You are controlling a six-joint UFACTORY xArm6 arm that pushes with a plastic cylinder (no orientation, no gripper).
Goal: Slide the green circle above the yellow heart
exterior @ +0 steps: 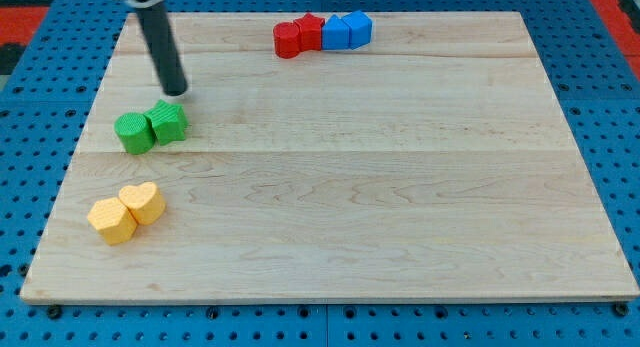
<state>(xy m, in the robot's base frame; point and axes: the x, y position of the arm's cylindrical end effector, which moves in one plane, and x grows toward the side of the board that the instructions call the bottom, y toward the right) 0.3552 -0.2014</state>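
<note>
My tip [176,90] is the bare end of a dark rod; there is no hand, so nothing is apart or clamped. It sits just above the green star-shaped block [169,121], which touches the green circular block [133,133] on the view's left. The circle already lies above the yellow heart-shaped block [144,201], well apart. It seems a downward nudge remains, and the star crowds that approach. A yellow hexagonal block [111,220] adjoins the heart; red and blue blocks sit far across the wooden desk [400,187].

Green circle [132,133] above yellow heart [144,201].
</note>
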